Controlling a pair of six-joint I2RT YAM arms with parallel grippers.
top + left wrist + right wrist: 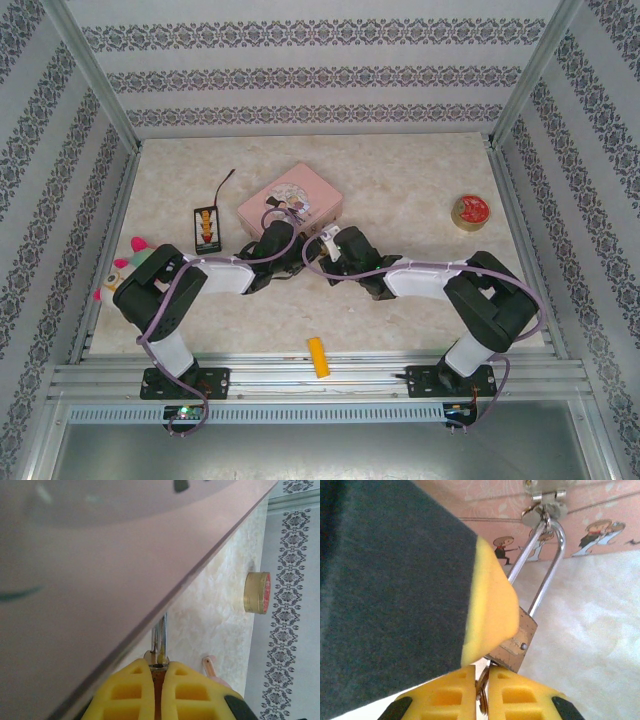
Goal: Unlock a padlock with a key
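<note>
On one pink tin's (310, 190) hasp, one padlock (517, 641), one key (481, 691)

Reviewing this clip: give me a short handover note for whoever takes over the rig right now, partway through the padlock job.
Grippers: the left gripper is shut on the padlock, steadying its brass body. The right gripper is shut on the key, right under the padlock's base.
Where: the padlock hangs by its shackle from the hasp of the pink tin, mid-table.
Done: lock and key both gripped, key at the lock.
Left: the blade is hidden, so seat it if needed, turn it, and free the shackle. The shackle looks closed, with one leg partly hidden.
</note>
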